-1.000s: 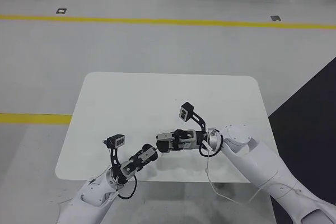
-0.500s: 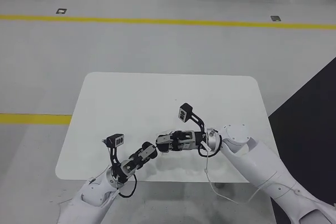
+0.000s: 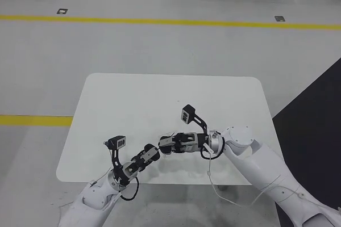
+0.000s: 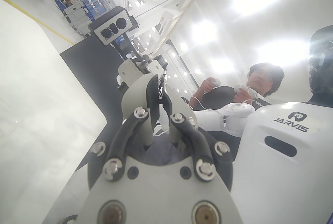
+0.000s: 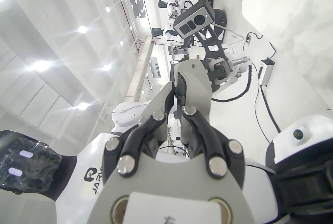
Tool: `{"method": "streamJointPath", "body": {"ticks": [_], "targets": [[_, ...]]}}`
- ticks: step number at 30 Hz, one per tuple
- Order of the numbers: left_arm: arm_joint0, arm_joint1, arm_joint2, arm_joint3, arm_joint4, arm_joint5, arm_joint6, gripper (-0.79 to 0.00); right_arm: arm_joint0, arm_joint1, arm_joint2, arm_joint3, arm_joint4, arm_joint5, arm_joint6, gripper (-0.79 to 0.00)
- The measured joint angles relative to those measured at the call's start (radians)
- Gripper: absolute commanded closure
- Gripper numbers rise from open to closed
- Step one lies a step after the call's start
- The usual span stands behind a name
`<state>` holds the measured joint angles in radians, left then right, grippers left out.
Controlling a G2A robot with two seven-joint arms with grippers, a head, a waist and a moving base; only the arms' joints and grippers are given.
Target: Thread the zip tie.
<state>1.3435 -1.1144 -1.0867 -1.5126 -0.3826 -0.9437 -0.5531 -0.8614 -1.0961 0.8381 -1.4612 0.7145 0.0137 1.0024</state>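
Worktop: a white worktop [image 3: 131,96] with rounded corners, seen from above, on a pale grey floor.
Left hand: the left hand [image 3: 157,152] is over the near part of the worktop, towards 6 o'clock. Its arm comes in from 7 o'clock and the hand points towards 2 o'clock. From the wrist, its fingers [image 4: 152,94] are drawn close together with only a thin gap. I cannot tell whether anything is pinched between them.
Right hand: the right hand [image 3: 164,148] comes in from 4 o'clock and points towards 9 o'clock. Its fingers [image 5: 193,84] are also drawn together, with a ribbed black pad facing inward.
Meeting point: the two hands are tip to tip, touching or almost touching, just inside the near edge of the worktop.
Zip tie: too thin to make out where the hands meet, so I cannot tell where it lies or which hand has it.
Surroundings: a yellow floor line [image 3: 159,21] runs across at 12 o'clock, and a dark panel [image 3: 329,102] stands at 3 o'clock.
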Motion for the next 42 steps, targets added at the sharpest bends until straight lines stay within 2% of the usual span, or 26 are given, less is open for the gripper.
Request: {"method": "streamJointPath", "body": {"ticks": [6, 7, 8, 9, 21, 34, 42], "targets": [[0.005, -0.001, -0.003, -0.005, -0.003, 0.001, -0.007, 0.0, -0.003, -0.005, 0.007, 0.004, -0.005, 0.007, 0.002, 0.0], [0.005, -0.001, -0.003, -0.005, -0.005, 0.001, -0.009, -0.209, -0.004, -0.006, 0.008, 0.004, -0.007, 0.009, 0.003, 0.0], [0.006, -0.001, -0.003, -0.006, -0.007, 0.001, -0.012, -0.733, -0.005, -0.007, 0.009, 0.004, -0.009, 0.009, 0.004, 0.0], [0.006, -0.001, -0.003, -0.007, -0.011, -0.001, -0.015, -0.785, -0.006, -0.007, 0.011, 0.004, -0.01, 0.009, 0.005, 0.0], [0.014, 0.004, -0.041, 0.005, -0.06, -0.011, -0.03, -0.785, -0.027, -0.004, 0.07, 0.013, -0.008, 0.006, 0.026, 0.0], [0.02, 0.003, -0.066, 0.022, -0.04, -0.011, -0.02, -0.785, -0.092, 0.025, 0.228, -0.018, 0.035, 0.008, 0.07, 0.0], [0.02, 0.003, -0.066, 0.022, -0.041, -0.011, -0.02, -0.785, -0.099, 0.026, 0.237, -0.023, 0.04, 0.015, 0.071, 0.0]]}}
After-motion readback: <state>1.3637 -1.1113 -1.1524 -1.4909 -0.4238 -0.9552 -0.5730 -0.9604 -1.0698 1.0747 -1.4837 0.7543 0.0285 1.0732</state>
